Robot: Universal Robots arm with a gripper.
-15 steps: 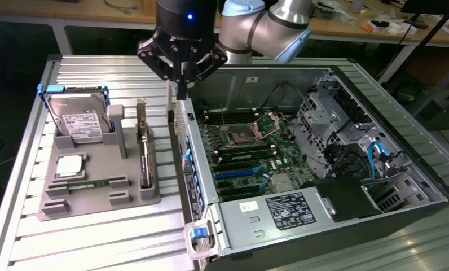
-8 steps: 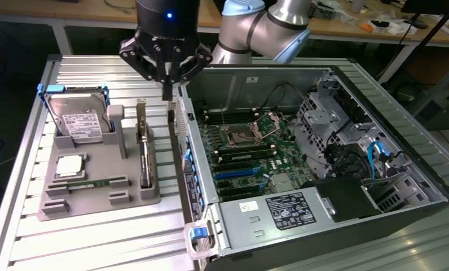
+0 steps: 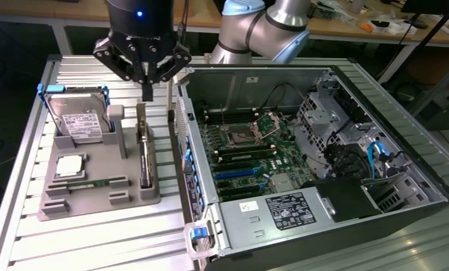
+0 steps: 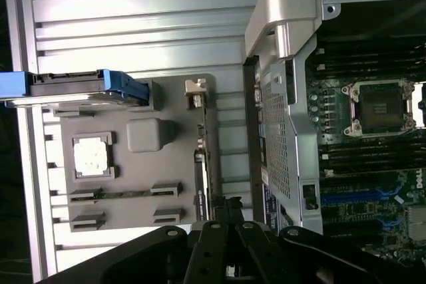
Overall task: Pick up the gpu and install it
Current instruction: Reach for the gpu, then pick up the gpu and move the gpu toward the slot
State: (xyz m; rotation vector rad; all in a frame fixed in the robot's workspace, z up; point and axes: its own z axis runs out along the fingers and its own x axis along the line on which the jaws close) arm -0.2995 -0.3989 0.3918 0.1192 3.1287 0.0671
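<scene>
The gpu (image 3: pixel 144 153) stands on its edge in a slot of the grey holder tray (image 3: pixel 134 195), its silver bracket end toward the back. My gripper (image 3: pixel 145 86) hangs well above the gpu, fingers shut together with nothing between them, and a large gap shows below the tips. In the wrist view the gpu (image 4: pixel 200 176) appears edge-on as a dark strip beside the tray's rim, with my gripper (image 4: pixel 229 209) over its near part. The open computer case (image 3: pixel 345 84) lies on the exterior view's right, its green motherboard (image 3: pixel 247 148) and blue slots (image 3: pixel 236 173) exposed.
On the tray sit a silver hard drive (image 3: pixel 78 117) in a blue bracket, a CPU (image 3: pixel 69 165) and a slim RAM stick (image 3: pixel 89 183). The case's perforated wall (image 3: pixel 183 135) rises close beside the gpu. The ribbed metal table (image 3: pixel 96 243) carries everything.
</scene>
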